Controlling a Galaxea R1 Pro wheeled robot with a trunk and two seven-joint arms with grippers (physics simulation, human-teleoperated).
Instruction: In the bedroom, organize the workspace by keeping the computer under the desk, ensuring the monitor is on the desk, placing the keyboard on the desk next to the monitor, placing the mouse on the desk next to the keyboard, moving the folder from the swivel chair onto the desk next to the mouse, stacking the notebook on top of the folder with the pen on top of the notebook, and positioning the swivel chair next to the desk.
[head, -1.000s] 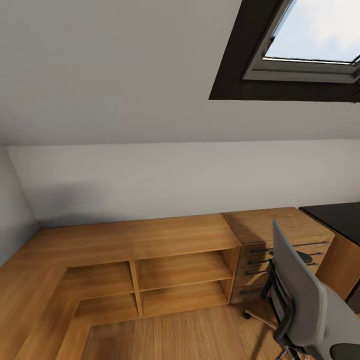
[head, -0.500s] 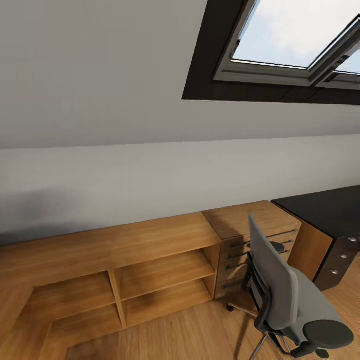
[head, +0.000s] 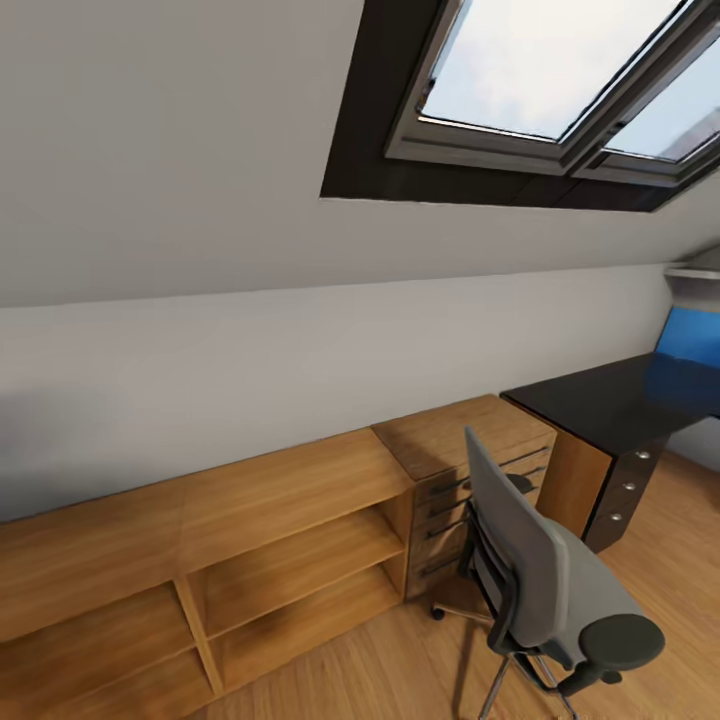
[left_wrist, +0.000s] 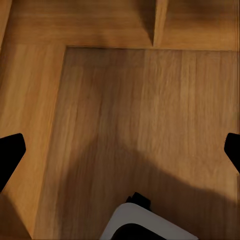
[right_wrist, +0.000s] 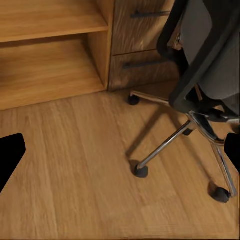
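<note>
The swivel chair (head: 545, 585) stands on the wood floor with its grey back toward me, so its seat is only partly hidden. Its chrome star base and casters also show in the right wrist view (right_wrist: 170, 142). Behind it to the right is the desk (head: 600, 405), with a glossy black top and a dark drawer unit with silver knobs. A blue upright panel (head: 690, 345) stands at the desk's far end; I cannot tell what it is. My left gripper (left_wrist: 120, 152) hangs open over bare floor. My right gripper (right_wrist: 120, 152) is open above the floor near the chair's base.
A light wooden dresser (head: 460, 465) with bar handles sits between the desk and a long low open shelf unit (head: 260, 545) along the wall. A skylight (head: 540, 70) is set in the sloped ceiling. A pale rounded part (left_wrist: 145, 225) shows under the left gripper.
The camera has swung to the right. Chair, dresser and shelves sit further left in the picture, and more of the desk and the blue panel have come into view.
</note>
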